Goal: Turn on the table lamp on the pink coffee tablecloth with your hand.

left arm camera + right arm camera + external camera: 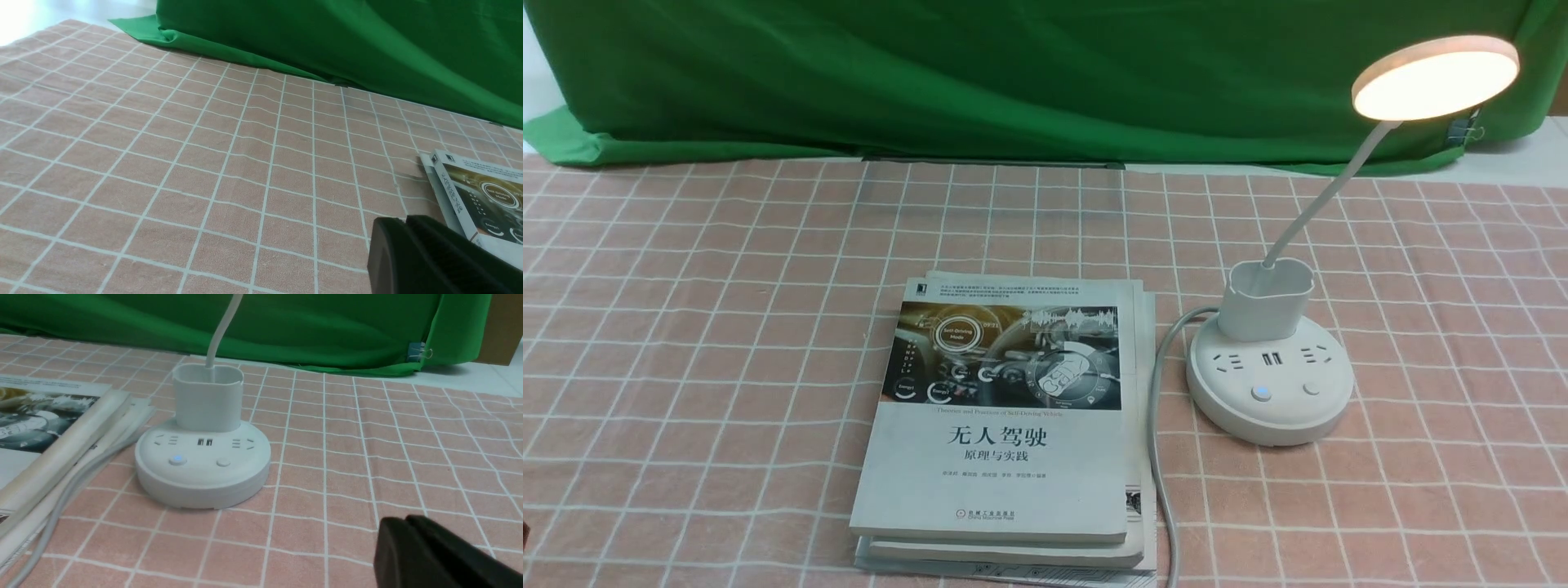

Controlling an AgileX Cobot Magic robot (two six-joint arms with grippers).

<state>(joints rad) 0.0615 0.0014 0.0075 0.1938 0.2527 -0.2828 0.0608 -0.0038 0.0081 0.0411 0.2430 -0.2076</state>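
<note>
At the far left, my left gripper [408, 245] appeared only in its own wrist camera, as a dark blunt shape low over the pink coffee tablecloth [686, 327]. Its fingers looked pressed together, holding nothing. The cloth, salmon with thin white grid lines, covered the whole table, and a plain green cloth [1013, 73] hung behind it.

Near the middle of the front view lay a stack of books [1005, 425], flat on the pink cloth, the top one with a grey cover showing a car dashboard. A white cord [1160, 457] ran along the right edge of the stack, toward me.

Just right of the books stood the table lamp [1270, 380], its round base resting on the pink cloth. Its left button glowed blue, and the disc head, high at the upper right, shone warm white.

Farthest right, my right gripper [412, 547] showed only in its wrist camera, near the base but apart from it, fingers seemingly together and empty.
</note>
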